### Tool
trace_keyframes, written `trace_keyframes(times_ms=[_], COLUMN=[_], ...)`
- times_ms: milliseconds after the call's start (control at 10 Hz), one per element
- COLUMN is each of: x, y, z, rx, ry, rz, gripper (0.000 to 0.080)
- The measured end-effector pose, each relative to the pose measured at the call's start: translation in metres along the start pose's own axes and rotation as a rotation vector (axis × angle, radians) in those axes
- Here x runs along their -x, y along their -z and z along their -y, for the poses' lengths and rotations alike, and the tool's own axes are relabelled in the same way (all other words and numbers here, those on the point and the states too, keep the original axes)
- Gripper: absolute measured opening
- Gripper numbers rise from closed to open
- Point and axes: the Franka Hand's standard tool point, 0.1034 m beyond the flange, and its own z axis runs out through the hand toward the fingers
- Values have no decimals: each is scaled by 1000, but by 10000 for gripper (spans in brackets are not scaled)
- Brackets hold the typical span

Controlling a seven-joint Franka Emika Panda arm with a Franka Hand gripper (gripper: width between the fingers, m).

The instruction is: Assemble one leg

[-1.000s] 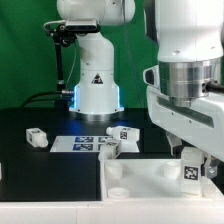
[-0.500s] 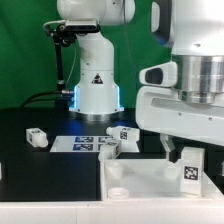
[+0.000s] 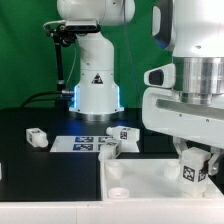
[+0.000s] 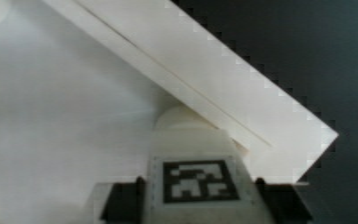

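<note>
My gripper is shut on a white leg with a black-and-white tag, at the exterior view's right. It holds the leg upright over the near right corner of the large white tabletop. In the wrist view the leg sits between the dark fingers, its end over a round corner hole beside the tabletop's raised rim. I cannot tell whether the leg touches the hole. Three more legs lie on the black table: one at the left, one and one near the middle.
The marker board lies flat on the black table in front of the white robot base. A second corner hole shows at the tabletop's near left. A green wall stands behind.
The gripper with the leg has shifted a little to the exterior view's right. The loose legs have not moved.
</note>
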Motion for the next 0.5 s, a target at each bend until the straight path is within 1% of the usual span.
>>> trace_keyframes(times_ms=[200, 300, 400, 500], x=[-1, -5, -7, -6], y=[0, 0, 0, 0], z=[-1, -5, -5, -1], rx=[2, 10, -9, -32], ry=[-165, -302, -475, -647], rz=[9, 28, 54, 75], gripper=[285, 285, 285, 285])
